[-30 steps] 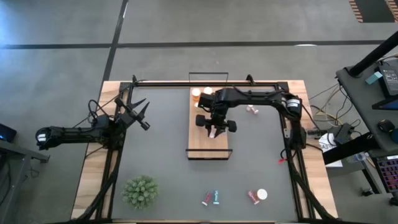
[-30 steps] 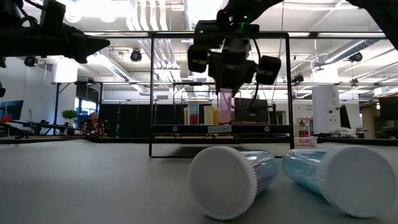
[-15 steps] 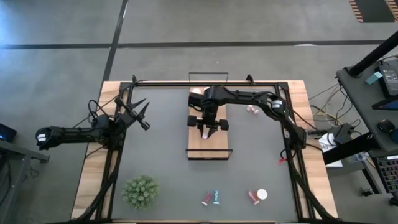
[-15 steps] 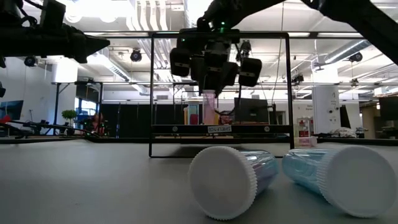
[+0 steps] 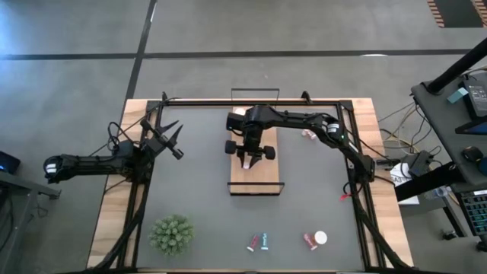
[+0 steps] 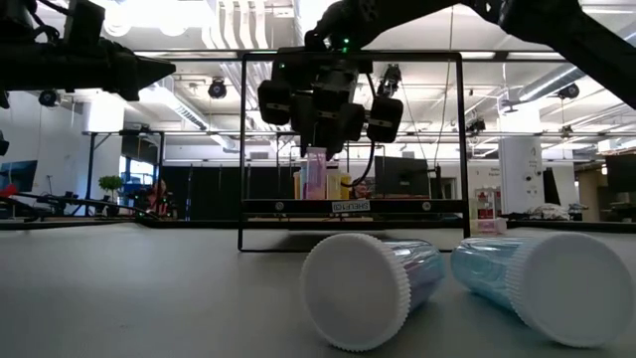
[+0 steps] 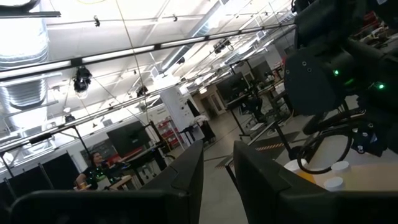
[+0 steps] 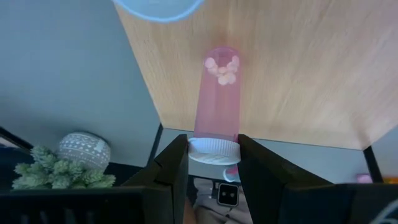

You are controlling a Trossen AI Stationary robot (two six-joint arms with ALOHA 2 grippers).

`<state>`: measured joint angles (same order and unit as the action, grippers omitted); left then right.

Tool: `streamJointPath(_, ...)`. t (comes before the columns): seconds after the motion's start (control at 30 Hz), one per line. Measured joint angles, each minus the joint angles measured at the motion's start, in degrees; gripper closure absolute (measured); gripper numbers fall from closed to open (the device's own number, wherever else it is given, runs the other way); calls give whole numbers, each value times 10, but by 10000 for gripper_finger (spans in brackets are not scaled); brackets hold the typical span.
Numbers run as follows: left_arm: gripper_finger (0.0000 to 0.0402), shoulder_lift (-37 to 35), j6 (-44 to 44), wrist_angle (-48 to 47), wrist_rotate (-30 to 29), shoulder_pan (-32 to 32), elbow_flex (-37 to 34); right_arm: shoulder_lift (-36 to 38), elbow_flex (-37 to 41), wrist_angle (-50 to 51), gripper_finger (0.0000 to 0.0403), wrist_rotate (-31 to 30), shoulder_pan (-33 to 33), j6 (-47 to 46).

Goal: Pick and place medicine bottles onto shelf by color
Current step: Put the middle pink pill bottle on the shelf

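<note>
My right gripper (image 5: 247, 154) hangs over the light-wood shelf (image 5: 262, 173), shut on a pink medicine bottle (image 8: 217, 93) with a white cap. In the low view this bottle (image 6: 316, 177) points down under the gripper (image 6: 318, 149). Orange bottles (image 5: 240, 113) stand on the shelf's far end. One small bottle (image 5: 308, 135) lies right of the shelf. A pink bottle (image 5: 252, 244), a teal one (image 5: 264, 241) and another pink one (image 5: 310, 242) lie near the front edge. My left gripper (image 5: 173, 144) waits open at the table's left, held above it. My right gripper pinches the pink bottle's white cap (image 8: 214, 149) between its two fingers, one on each side of the cap. The fingers slant down from above. The bottle reaches down past the fingertips, near upright, its bottom end (image 6: 316, 197) close over the shelf board.
A green spiky plant (image 5: 171, 234) stands at the near left. A loose white cap or bottle (image 5: 320, 237) lies at the near right. Two teal bottles (image 6: 373, 288) (image 6: 547, 283) lie on their sides close to the low camera. Black frame rails (image 5: 251, 100) border the table.
My right gripper has carried the pink bottle toward the table's left, staying above the shelf. The bottle has stayed cap-up in the shut fingers.
</note>
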<state>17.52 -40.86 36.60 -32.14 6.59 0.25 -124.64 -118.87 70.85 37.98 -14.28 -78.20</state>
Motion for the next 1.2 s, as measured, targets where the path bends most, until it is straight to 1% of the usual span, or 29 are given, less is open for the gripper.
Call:
streamJointPath(0.27,330,0,0,0,0,0,0,0,0,-24,294,-2,4,-40)
streamJointPath(0.5,330,1,0,0,0,0,0,0,1,-31,294,-5,9,-107)
streamJointPath(0.93,330,1,0,0,0,0,0,0,1,-58,294,-35,14,-112)
streamJointPath(1.2,330,1,0,0,0,0,0,0,1,-58,293,-35,14,-111)
